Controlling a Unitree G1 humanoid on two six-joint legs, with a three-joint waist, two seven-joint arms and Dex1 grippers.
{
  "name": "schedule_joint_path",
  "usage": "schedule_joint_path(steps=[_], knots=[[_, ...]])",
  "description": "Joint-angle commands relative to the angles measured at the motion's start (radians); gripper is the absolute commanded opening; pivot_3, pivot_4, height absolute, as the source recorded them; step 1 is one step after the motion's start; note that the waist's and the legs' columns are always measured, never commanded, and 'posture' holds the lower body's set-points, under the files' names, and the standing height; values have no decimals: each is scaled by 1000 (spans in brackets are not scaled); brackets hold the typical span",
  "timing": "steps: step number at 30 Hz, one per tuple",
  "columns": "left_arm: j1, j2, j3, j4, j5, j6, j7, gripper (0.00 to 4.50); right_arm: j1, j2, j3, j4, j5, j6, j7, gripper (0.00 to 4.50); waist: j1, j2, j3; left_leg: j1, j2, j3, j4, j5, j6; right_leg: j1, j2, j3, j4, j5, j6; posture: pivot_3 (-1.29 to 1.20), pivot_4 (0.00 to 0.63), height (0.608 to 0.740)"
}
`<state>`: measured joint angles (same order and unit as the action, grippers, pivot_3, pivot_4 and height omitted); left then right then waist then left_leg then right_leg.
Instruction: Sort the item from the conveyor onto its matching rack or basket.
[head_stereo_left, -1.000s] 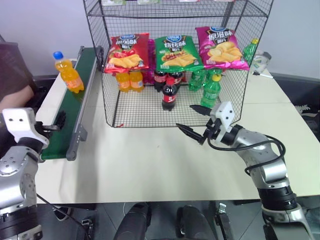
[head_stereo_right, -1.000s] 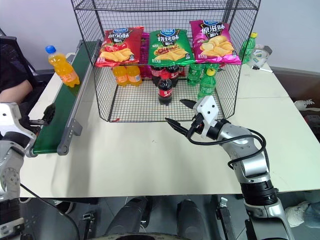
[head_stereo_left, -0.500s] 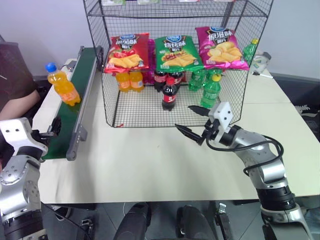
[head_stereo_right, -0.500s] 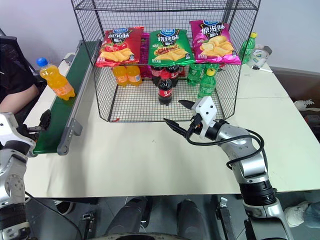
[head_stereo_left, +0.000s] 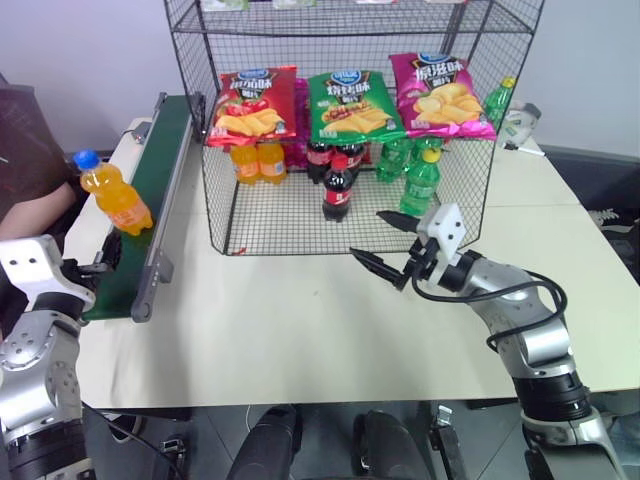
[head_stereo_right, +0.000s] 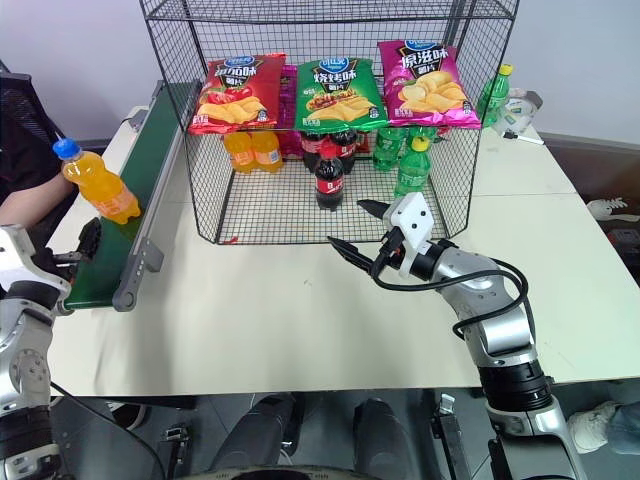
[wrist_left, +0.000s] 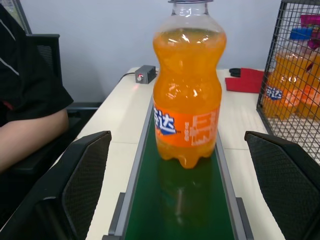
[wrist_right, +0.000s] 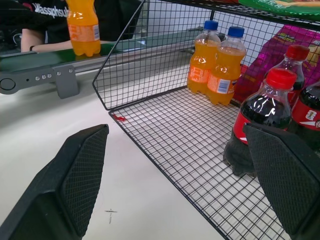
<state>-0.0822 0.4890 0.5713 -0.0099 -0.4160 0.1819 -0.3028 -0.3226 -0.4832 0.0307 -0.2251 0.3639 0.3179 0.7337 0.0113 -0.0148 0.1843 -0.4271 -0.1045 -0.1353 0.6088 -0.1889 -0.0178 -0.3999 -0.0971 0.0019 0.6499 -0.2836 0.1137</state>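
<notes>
Orange soda in a small clear plastic bottle (head_stereo_left: 113, 193) with blue cap stands upright on the dark-green conveyor belt (head_stereo_left: 150, 180) along the desk's (head_stereo_left: 300, 330) left edge, before the left end effector (wrist_left: 185, 190), fingers apart. Right end effector (head_stereo_left: 385, 245), also apart, hovers before the black wire-mesh rack (head_stereo_left: 455, 190).

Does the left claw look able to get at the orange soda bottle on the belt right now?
Probably yes. The left claw is open, and the orange soda bottle stands upright on the conveyor straight ahead between its fingers, with nothing between them.
</notes>
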Motion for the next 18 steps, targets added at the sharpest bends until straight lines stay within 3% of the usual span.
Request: schedule_joint_path(steps=[1, 16, 18], knots=[[0, 17, 21, -10, 0, -25, -3, 4476, -13, 4, -6, -30, 6, -11, 3, 4500, 0, 0, 0, 0, 0, 0, 0, 0, 0, 0, 0, 0, 0, 0, 0, 0, 150, 740], [-5, 22, 12, -24, 4, -29, -4, 4476, -16, 6, -4, -31, 7, -12, 4, 4500, 0, 0, 0, 0, 0, 0, 0, 0, 0, 0, 0, 0, 0, 0, 0, 0, 150, 740], [-1, 20, 9, -30, 5, -24, -3, 3955, -16, 7, -4, -31, 7, -12, 3, 4500, 0, 0, 0, 0, 0, 0, 0, 0, 0, 0, 0, 0, 0, 0, 0, 0, 150, 740]])
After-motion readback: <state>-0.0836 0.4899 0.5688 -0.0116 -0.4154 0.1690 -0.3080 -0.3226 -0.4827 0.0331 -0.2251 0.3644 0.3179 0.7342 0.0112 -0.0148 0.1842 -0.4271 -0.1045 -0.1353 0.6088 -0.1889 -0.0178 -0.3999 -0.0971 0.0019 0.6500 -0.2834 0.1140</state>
